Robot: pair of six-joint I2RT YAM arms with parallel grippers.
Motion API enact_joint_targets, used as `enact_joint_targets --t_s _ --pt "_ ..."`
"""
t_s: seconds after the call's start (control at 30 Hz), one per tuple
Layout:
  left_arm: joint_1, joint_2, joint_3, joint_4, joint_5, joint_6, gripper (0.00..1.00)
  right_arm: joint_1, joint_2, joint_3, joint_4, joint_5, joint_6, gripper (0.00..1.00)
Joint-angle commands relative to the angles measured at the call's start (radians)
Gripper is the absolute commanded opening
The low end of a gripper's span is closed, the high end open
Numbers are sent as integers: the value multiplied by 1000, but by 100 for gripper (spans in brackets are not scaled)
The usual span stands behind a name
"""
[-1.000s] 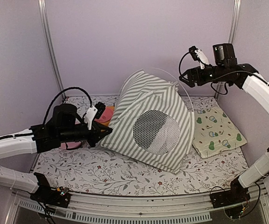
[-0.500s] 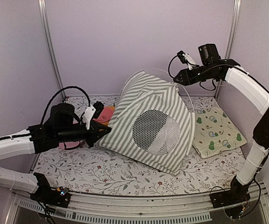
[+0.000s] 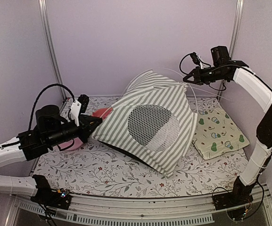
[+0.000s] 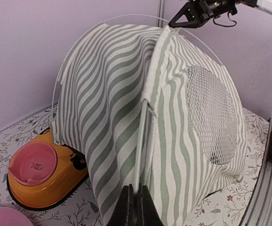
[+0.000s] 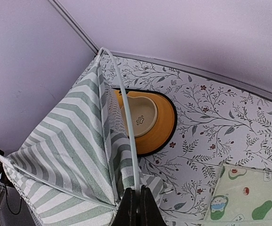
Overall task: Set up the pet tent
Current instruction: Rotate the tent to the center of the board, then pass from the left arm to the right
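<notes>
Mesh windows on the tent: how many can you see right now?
2: a round mesh window on the side of the pet tent that faces the top camera, right of the left gripper's corner, and another on the far side. Some sides are hidden, so more may exist.

The tent stands in the middle of the table, leaning to the left. The bowl lies behind its left side, partly hidden by it. The mat lies to its right, with its left edge tucked behind the tent. The left gripper is at the tent's left corner, and the right gripper is at its top, towards the back right.
</notes>
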Motion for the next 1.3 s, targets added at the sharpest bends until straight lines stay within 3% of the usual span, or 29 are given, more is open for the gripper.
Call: enact_joint_targets --t_s 0.0,0.13,0.23,0.47,0.53,0.63,0.9,1.0,1.13,1.27 --pt "36 -77 -27 41 -205 -53 0 -87 -81 -32 130 101 66 0" --pt "68 -48 -10 84 -160 -35 0 -61 -144 -81 170 27 59 3" --pt "87 -16 10 116 -75 5 0 -49 -183 -91 169 -2 44 20" --pt "150 16 38 174 118 87 0 -47 -362 -203 210 10 -35 76" --pt "185 16 39 205 189 92 0 -46 -414 -262 227 -47 -85 83" --pt "229 21 48 240 277 94 0 -27 -418 -297 209 -91 -127 85" --pt "255 51 83 255 344 112 0 57 -336 -330 232 -53 -103 84" --pt "258 60 88 261 345 114 0 63 -301 -322 246 -43 -70 77" --pt "262 80 107 256 349 122 0 63 -275 -293 261 -75 13 54" --pt "274 112 126 260 358 134 0 62 -275 -290 289 -105 76 15"
